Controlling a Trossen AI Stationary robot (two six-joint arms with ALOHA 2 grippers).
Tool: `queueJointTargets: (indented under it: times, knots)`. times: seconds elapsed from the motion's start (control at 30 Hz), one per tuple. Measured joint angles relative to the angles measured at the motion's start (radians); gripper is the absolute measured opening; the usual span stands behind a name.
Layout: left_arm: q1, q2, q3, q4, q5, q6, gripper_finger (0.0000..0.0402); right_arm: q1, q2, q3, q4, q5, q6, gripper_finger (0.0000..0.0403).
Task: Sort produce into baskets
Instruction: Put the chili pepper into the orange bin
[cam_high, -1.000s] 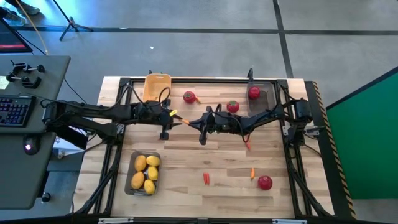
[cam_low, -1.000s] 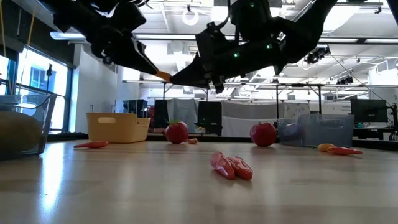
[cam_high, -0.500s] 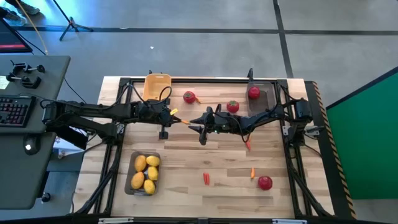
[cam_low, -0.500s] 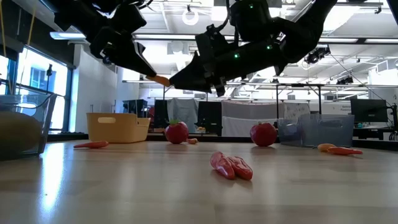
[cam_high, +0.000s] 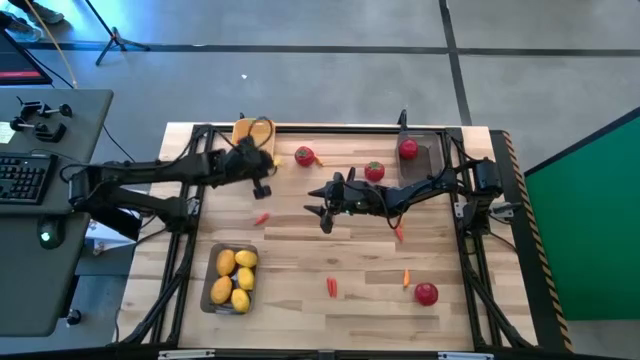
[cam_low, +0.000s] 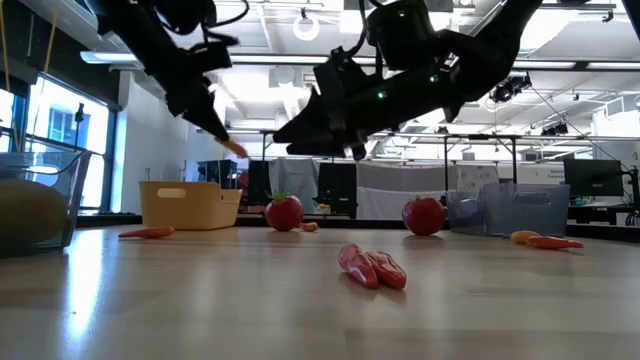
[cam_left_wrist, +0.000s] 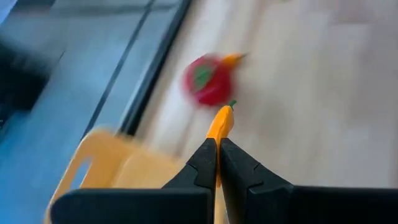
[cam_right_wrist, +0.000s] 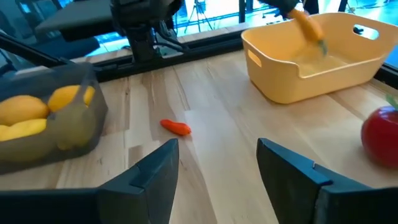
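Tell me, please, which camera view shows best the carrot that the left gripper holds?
The left wrist view: the carrot sticks out between the shut left gripper. The right wrist view shows it blurred over the yellow basket; the low view, only its tip.

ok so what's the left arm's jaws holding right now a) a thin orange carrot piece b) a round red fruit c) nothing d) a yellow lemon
a: the left wrist view shows the left gripper with jaws shut on a thin orange carrot piece, near the yellow-orange plastic basket, with a round red fruit lying on the table beyond.
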Motion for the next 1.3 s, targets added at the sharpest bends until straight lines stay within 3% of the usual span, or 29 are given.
queueJointTargets:
  times: [0.3,0.5,0.77,0.9,1.1,1.3]
  knots:
    - [0.261,0.025,0.005,-0.144,-0.018,-0.139,0.0000,-0.013,0.000,0.000,-0.031,0.005,0.000,0.0207]
    - [0.354,0.081,0.004,-0.134,0.035,-0.187,0.0014,-0.040,0.000,0.000,-0.066,0.005,0.039,0.0207]
    - [0.362,0.118,0.003,-0.106,0.058,-0.171,0.0095,-0.081,0.000,0.000,-0.113,0.056,0.104,0.0209]
    - [0.345,0.081,0.003,-0.065,0.059,-0.151,0.0127,-0.141,0.000,0.024,-0.215,0.066,0.123,0.0230]
    - [0.311,-0.002,0.003,0.016,0.121,-0.128,0.0137,-0.252,0.048,0.124,-0.383,0.049,0.076,0.0265]
    - [0.300,-0.083,-0.014,0.095,0.203,-0.132,0.0128,-0.314,0.122,0.182,-0.421,0.014,0.087,0.0267]
